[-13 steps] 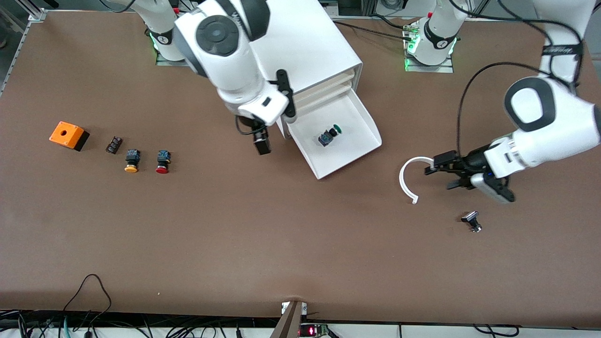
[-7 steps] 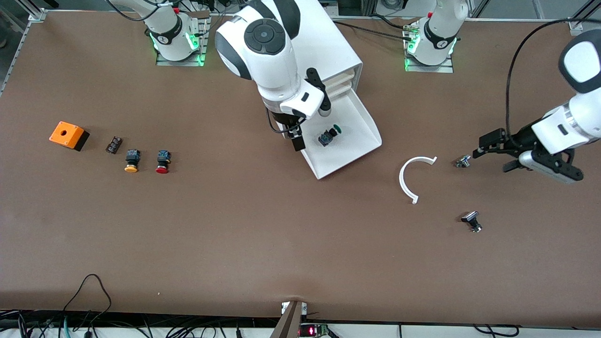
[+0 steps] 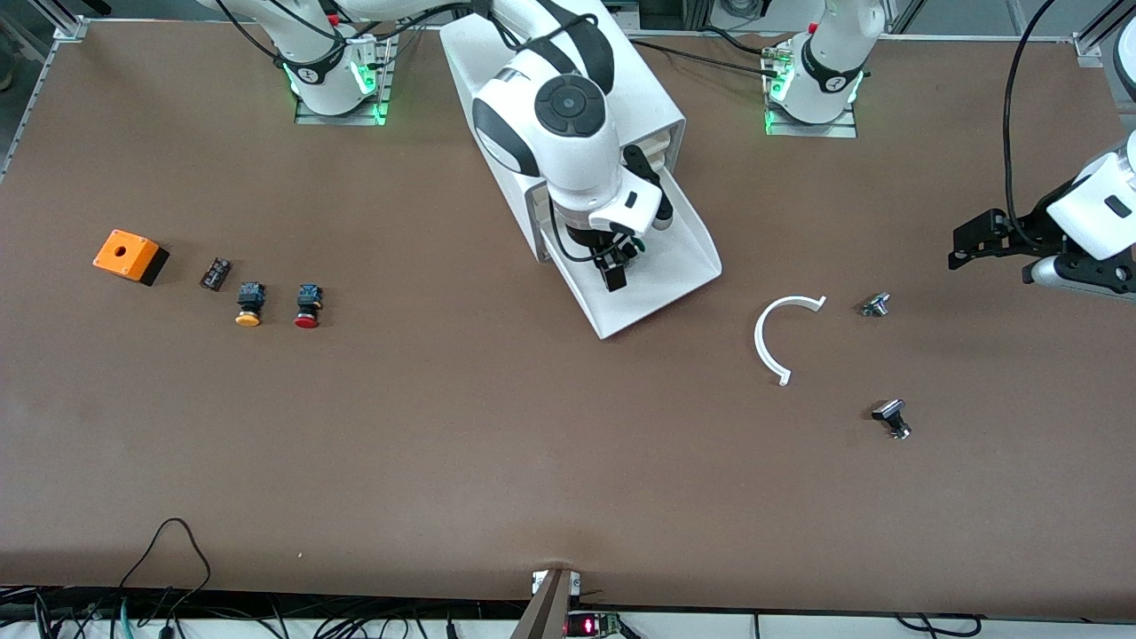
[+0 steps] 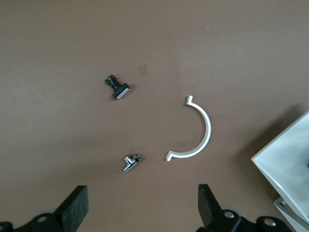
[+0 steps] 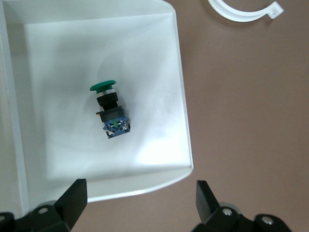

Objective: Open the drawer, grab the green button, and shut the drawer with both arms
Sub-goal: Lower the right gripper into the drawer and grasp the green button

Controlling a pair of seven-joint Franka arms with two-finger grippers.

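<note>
The drawer (image 3: 688,257) stands pulled out of the white cabinet (image 3: 652,98). The green-capped button (image 5: 110,111) lies on its side on the drawer floor (image 5: 63,72). In the front view the right gripper hides it. My right gripper (image 3: 614,277) is open and empty over the drawer; in its own wrist view (image 5: 140,205) it hangs by the drawer's side wall, apart from the button. My left gripper (image 3: 963,248) is open and empty above the table at the left arm's end. Its wrist view (image 4: 142,210) also shows a drawer corner (image 4: 285,164).
A white curved strip (image 3: 774,335), a small metal part (image 3: 875,304) and a black and silver part (image 3: 891,417) lie toward the left arm's end. An orange box (image 3: 130,255), a small black block (image 3: 215,272), a yellow-capped button (image 3: 249,304) and a red-capped button (image 3: 307,305) lie toward the right arm's end.
My right gripper has moved from beside the cabinet to over the open drawer. My left gripper has drawn away from the white strip toward the left arm's end, uncovering the small metal part.
</note>
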